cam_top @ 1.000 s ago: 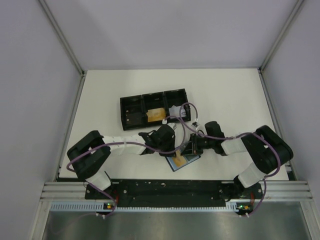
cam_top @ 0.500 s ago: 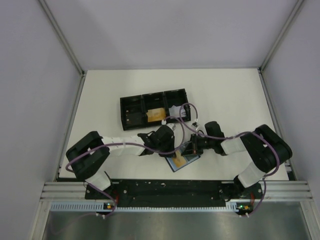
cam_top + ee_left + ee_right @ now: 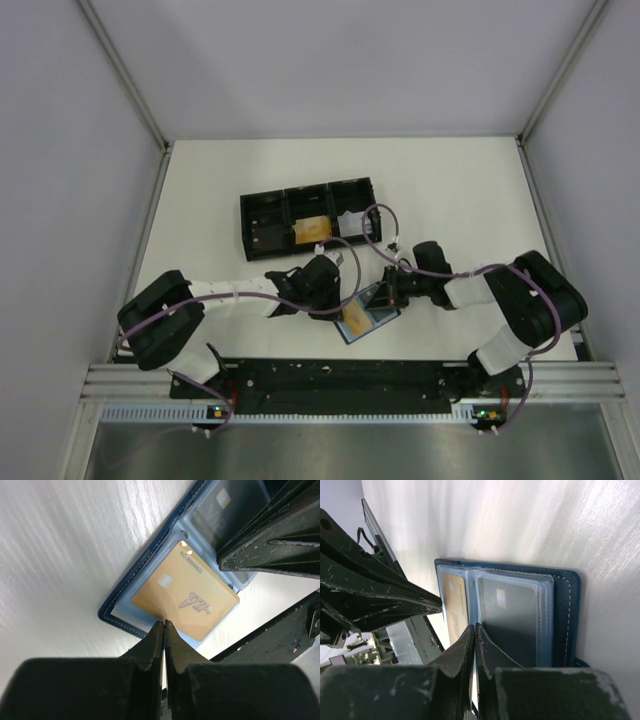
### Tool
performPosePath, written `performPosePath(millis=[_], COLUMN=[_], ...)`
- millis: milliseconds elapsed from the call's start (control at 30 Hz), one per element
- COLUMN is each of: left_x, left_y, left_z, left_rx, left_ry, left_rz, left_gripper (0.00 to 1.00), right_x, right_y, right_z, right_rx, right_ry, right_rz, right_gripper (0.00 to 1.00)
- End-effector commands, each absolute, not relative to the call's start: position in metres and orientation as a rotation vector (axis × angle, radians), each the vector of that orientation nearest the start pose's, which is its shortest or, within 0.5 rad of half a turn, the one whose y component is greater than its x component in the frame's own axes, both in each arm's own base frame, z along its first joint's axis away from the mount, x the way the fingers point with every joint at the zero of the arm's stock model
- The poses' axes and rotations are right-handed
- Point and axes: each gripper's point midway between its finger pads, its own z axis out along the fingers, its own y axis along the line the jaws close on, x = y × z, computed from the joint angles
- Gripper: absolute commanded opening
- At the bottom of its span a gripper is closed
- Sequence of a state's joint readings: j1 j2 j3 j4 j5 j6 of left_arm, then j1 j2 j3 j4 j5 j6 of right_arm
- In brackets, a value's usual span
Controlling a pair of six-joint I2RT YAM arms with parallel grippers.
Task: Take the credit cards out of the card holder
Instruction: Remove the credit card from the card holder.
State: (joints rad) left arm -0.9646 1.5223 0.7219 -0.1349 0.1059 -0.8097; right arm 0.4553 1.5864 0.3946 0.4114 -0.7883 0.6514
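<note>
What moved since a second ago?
The left gripper, shut and empty, pulled back left toward its base; the gold card is still in the card holder. The right gripper, clamping the holder, and the black tray stayed put.

Top external is looking down from above and behind the bases, facing 12 o'clock, far off, taking in the whole worktop [image 3: 450, 190]. Left wrist cam is sitting behind the left end effector [image 3: 164, 622], looking along it, very near the card holder [image 3: 182, 530]. Right wrist cam is doing likewise behind the right end effector [image 3: 473, 626]. All three are sharing the card holder. Both wrist views are sharing the orange-tan credit card [image 3: 185, 597], each catching the other end effector: 2 o'clock in left, 9 o'clock in right.
</note>
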Motion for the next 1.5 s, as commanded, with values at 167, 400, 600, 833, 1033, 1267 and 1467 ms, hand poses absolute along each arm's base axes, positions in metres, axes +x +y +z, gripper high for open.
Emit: performPosePath(millis=[167, 400, 600, 833, 1033, 1267, 1467], left_x=[0.155, 0.152, 0.151, 0.152, 0.151, 0.149, 0.149], left_y=[-0.309, -0.302, -0.299, -0.294, -0.281, -0.272, -0.272], left_z=[0.034, 0.016, 0.010, 0.006, -0.003, -0.008, -0.007], left_rx=[0.302, 0.298, 0.298, 0.303, 0.312, 0.325, 0.331], left_ry=[2.703, 2.759, 2.781, 2.792, 2.816, 2.832, 2.828], left_rz=[-0.759, -0.683, -0.657, -0.605, -0.515, -0.461, -0.460], left_gripper=[0.07, 0.06, 0.04, 0.02, 0.00, 0.00, 0.00], right_x=[0.193, 0.190, 0.186, 0.186, 0.189, 0.201, 0.199], right_y=[0.259, 0.263, 0.267, 0.269, 0.263, 0.256, 0.257], right_z=[0.037, 0.036, 0.033, 0.035, 0.035, 0.038, 0.043], right_rx=[-0.277, -0.298, -0.315, -0.326, -0.309, -0.294, -0.311], right_ry=[2.462, 2.463, 2.476, 2.463, 2.455, 2.442, 2.439], right_rz=[1.427, 1.444, 1.451, 1.465, 1.466, 1.426, 1.447], right_gripper=[0.14, 0.15, 0.15, 0.03, 0.00, 0.00, 0.00])
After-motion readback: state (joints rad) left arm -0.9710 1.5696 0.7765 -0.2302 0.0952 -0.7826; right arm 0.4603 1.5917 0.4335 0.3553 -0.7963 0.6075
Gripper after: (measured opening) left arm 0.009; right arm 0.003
